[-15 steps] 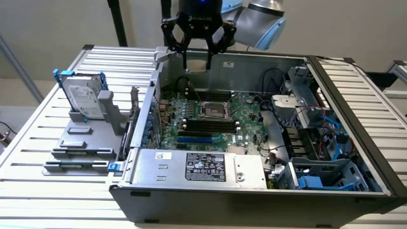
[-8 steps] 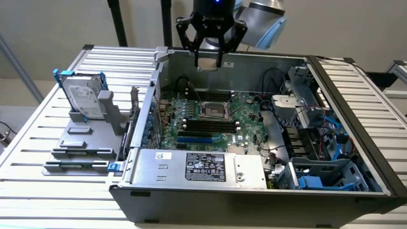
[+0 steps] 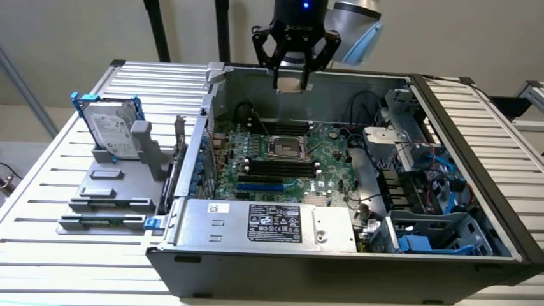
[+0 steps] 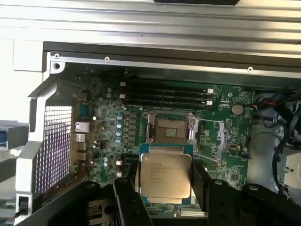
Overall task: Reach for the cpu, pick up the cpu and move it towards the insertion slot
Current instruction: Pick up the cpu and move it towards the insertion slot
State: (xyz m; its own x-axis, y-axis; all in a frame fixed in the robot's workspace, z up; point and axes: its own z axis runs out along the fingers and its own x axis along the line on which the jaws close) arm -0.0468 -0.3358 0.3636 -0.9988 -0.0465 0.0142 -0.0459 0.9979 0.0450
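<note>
The hand [image 3: 291, 71] grips the cpu [image 4: 165, 175] above the insertion slot [image 4: 170, 128]; keep it flat and go down slowly.

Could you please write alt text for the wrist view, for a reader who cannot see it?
The gripper holds the cpu, silver top facing the camera, between its black fingers above the green motherboard. The insertion slot, a silver frame around a dark centre, lies just beyond the chip, with black memory slots behind it.
</note>
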